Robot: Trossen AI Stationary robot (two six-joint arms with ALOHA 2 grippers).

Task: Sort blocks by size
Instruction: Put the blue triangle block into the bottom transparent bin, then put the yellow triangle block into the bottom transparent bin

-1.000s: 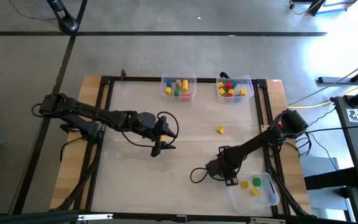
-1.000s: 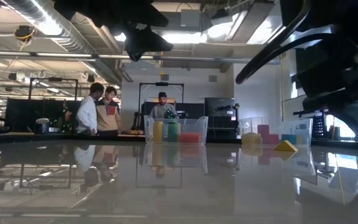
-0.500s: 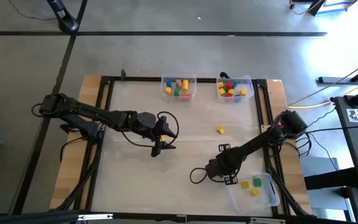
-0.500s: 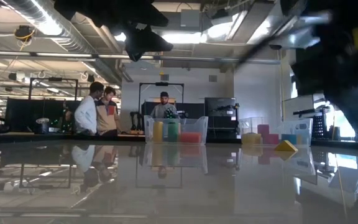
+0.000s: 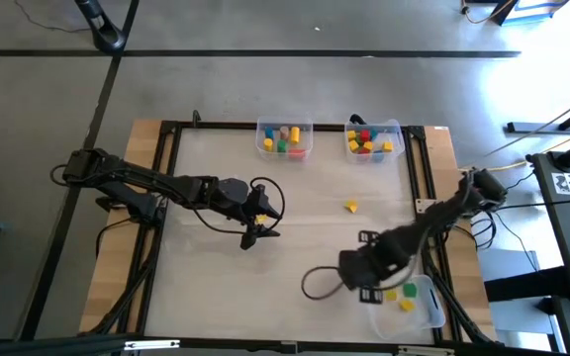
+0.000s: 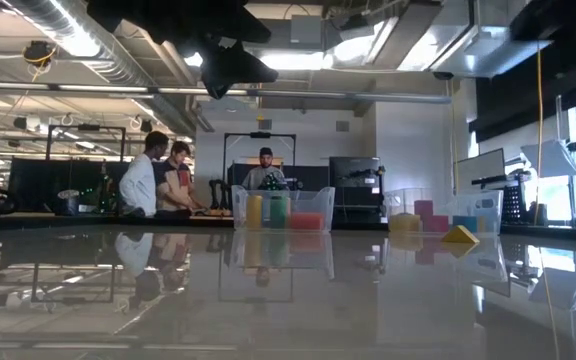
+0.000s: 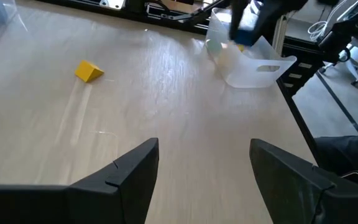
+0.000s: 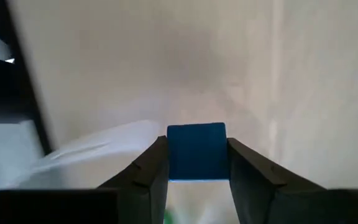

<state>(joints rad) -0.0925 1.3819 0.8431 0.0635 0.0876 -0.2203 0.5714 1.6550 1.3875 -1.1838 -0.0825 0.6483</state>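
Gripping a smooth, square-faced blue block (image 8: 196, 152) between its two dark fingers (image 8: 142, 174), your right gripper (image 5: 372, 289) sits at the near right of the table (image 5: 295, 213), right at the edge of the clear near bin (image 5: 426, 312); the arm runs back from it in a long diagonal toward the table's right side. That bin is thin translucent plastic, with a green block (image 5: 409, 290) and two yellow blocks (image 5: 405, 305) showing inside it. Your left gripper (image 5: 248, 237) hangs over the table's left-centre, the arm stretched out nearly flat from the left side, and its broad matte fingers (image 7: 126, 180) stand spread apart with nothing between them. The tabletop is pale wood grain, glossy enough in the low view to mirror the bins. A yellow wedge (image 5: 350, 206), sharp-edged and triangular in the left wrist view, lies alone on the bare wood right of centre, well apart from both grippers. At the far edge you have two more clear bins: the left far bin (image 5: 284, 150) holds tall yellow, green, red and tan pieces, and the right far bin (image 5: 374, 153) holds a heap of red and yellow blocks with a bit of blue and green. People (image 6: 158, 180) stand in the room beyond the table.
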